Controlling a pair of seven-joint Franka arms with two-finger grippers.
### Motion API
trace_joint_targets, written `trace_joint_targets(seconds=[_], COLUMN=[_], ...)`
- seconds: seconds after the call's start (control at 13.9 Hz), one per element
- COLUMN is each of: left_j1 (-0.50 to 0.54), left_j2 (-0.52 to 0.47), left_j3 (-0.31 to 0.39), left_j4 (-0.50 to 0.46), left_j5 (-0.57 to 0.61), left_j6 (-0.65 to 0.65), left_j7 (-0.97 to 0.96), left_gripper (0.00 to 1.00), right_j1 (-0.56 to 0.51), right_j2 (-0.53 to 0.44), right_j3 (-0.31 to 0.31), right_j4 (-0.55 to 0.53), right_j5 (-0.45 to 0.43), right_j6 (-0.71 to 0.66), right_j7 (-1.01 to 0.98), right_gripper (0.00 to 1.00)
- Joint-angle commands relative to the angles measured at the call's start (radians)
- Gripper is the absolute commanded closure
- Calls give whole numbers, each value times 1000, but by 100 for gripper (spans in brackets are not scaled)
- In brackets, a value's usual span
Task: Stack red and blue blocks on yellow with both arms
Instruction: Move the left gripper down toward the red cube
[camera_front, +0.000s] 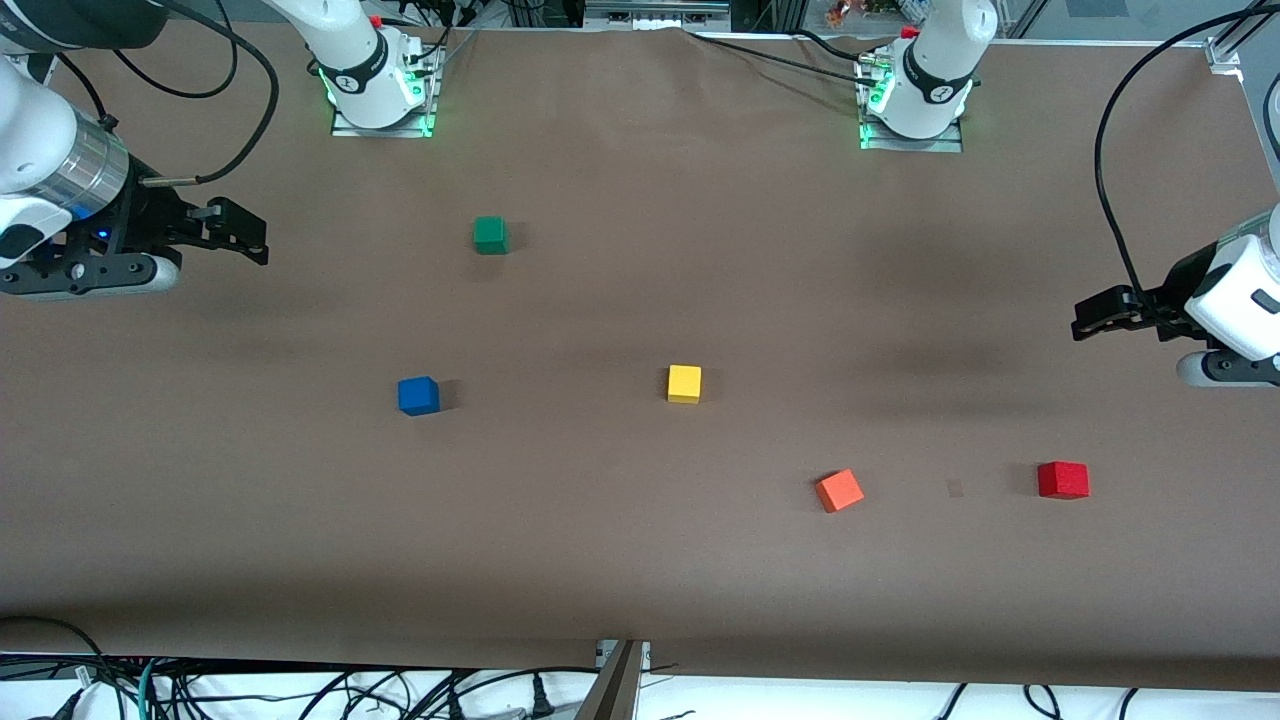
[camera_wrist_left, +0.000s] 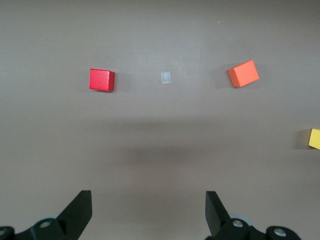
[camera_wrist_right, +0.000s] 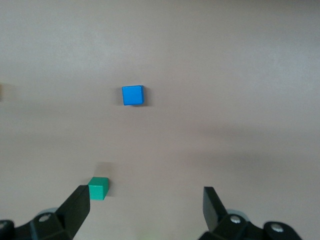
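Note:
The yellow cube (camera_front: 684, 383) sits on the brown table near its middle and shows at the edge of the left wrist view (camera_wrist_left: 315, 138). The blue block (camera_front: 418, 395) (camera_wrist_right: 133, 95) lies beside it toward the right arm's end. The red block (camera_front: 1063, 480) (camera_wrist_left: 102, 79) lies toward the left arm's end, nearer the front camera than the yellow. My left gripper (camera_front: 1088, 318) (camera_wrist_left: 148, 195) hovers open and empty over the table's left-arm end. My right gripper (camera_front: 245, 232) (camera_wrist_right: 145, 191) hovers open and empty over the right-arm end.
An orange cube (camera_front: 839, 490) (camera_wrist_left: 243, 73) lies between the yellow and red ones, nearer the front camera than the yellow. A green cube (camera_front: 490, 235) (camera_wrist_right: 98, 188) sits farther from the front camera than the blue. A small pale patch (camera_front: 955, 488) (camera_wrist_left: 166, 77) marks the cloth beside the red block.

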Motion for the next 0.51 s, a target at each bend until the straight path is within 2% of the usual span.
trace_joint_targets(seconds=[0.0,0.29,0.43], left_j1=[-2,6,59], left_j2=[17,41,86], left_j3=[9,13,13], left_j4=[42,54,60], left_j5=[-17,-8,-13], left_j6=[-29,-27,-14], left_j7=[-1,5,8], left_gripper=[0,0,0], right_j1=[-8,-8,-8], right_j2=[7,7,7], right_j3=[4,4,6], right_j4=[26,28,28], right_j5=[-8,-8,-10], right_j6=[-18,-17,-17], right_j7=[-12,-12,-12], right_gripper=[0,0,0])
